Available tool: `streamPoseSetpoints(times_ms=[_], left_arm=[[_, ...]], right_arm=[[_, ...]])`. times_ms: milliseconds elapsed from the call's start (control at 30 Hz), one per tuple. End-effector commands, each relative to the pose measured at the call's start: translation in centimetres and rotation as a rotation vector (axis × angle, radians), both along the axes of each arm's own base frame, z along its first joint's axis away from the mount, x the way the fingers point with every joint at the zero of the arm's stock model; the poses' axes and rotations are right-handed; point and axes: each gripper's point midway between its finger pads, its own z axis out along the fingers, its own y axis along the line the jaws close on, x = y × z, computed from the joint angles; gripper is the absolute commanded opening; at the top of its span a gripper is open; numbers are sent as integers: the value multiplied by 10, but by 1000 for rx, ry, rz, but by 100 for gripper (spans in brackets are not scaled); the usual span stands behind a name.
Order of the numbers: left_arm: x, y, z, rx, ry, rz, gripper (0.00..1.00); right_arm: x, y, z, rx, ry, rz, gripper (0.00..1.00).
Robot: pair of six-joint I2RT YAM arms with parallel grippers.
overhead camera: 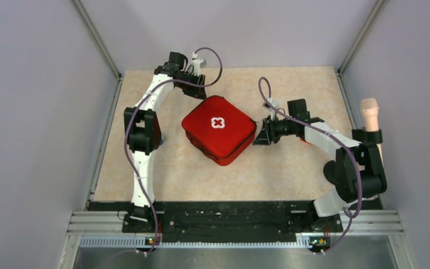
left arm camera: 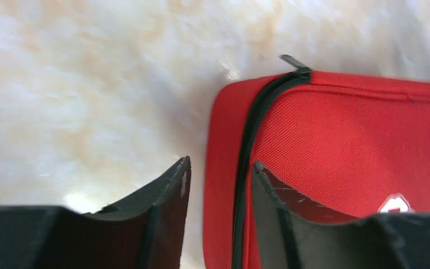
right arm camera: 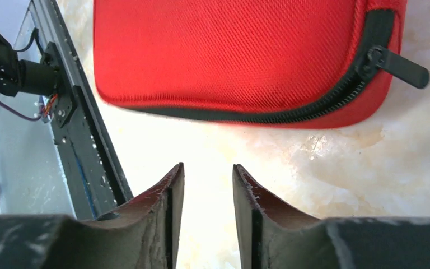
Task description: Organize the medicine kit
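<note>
**Two white-and-black six-joint arms with purple cabling**

The left arm (overhead camera: 141,179) and the right arm (overhead camera: 325,136) are built of smooth white shell links set between blocky black joint housings. A thin purple cable (overhead camera: 220,63) loops along each arm. The matte black left claw (left arm camera: 219,168) and right claw (right arm camera: 207,168) each carry two curved, tapering fingers (right arm camera: 257,196), whose inner faces show pale scratches and scuffs.
</note>
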Motion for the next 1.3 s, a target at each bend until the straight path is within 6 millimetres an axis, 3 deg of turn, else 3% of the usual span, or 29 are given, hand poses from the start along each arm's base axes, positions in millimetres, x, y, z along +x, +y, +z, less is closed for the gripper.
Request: streamPoseSetpoints(times_ms=[0, 133, 167, 200, 367, 567, 733, 933, 1133, 1267], left_arm=[[42, 50, 48, 159, -223, 106, 55], [17, 70, 79, 79, -257, 263, 71], [6, 70, 84, 52, -252, 283, 91], [-8, 68, 83, 29, -228, 294, 95], [-67, 47, 74, -108, -56, 259, 86], [-100, 43, 49, -121, 94, 266, 81], [-120, 36, 51, -158, 116, 212, 80], [-128, 36, 43, -150, 147, 197, 80], [-123, 41, 28, -116, 156, 206, 79], [-110, 43, 25, -94, 132, 196, 79]], right_arm=[[9, 0, 33, 59, -48, -12, 39], [24, -14, 54, 32, -182, -17, 45], [26, -17, 58, 6, -243, 25, 46], [28, -19, 59, -24, -306, 78, 47], [46, -28, 55, -155, -527, 349, 47], [95, -30, 40, -237, -611, 528, 45], [117, -29, 17, -249, -614, 607, 46], [121, -27, -6, -264, -598, 709, 43], [99, -5, -16, -262, -585, 788, 37], [89, 5, -10, -237, -580, 742, 34]])
